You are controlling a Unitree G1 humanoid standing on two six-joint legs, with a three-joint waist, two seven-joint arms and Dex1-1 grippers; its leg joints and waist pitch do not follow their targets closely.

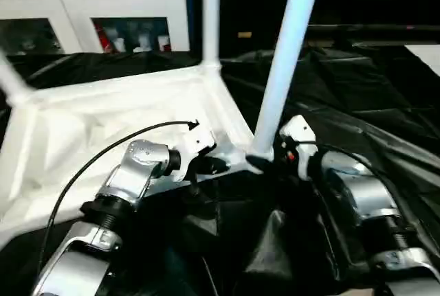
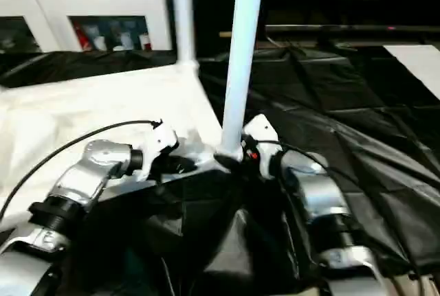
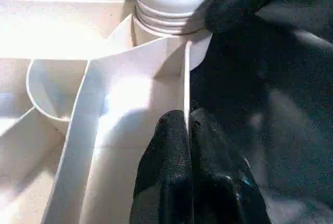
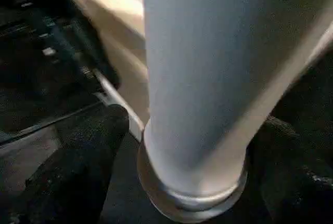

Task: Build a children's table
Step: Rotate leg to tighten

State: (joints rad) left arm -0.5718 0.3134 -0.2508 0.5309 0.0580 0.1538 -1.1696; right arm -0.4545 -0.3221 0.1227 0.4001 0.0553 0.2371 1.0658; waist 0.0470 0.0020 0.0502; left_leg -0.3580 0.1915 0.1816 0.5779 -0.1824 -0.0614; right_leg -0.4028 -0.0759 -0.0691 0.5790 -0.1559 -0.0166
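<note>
The white tabletop (image 1: 82, 124) lies upside down on black cloth, ribs facing up. A white leg (image 1: 285, 62) stands tilted in the near right corner socket, its threaded end (image 3: 166, 5) showing above the socket. Another leg (image 1: 210, 14) rises from the far corner, and a third (image 1: 10, 80) shows at the left edge. My left gripper (image 3: 187, 125) is shut on the tabletop's thin rim wall beside that socket. My right gripper (image 4: 192, 130) is open around the base of the tilted leg, one finger (image 4: 83, 167) standing a little off it on one side.
Crumpled black cloth (image 1: 357, 104) covers the work surface to the right and in front. A white glass-door cabinet (image 1: 103, 14) stands behind the tabletop. A black cable (image 1: 89, 165) loops over my left forearm.
</note>
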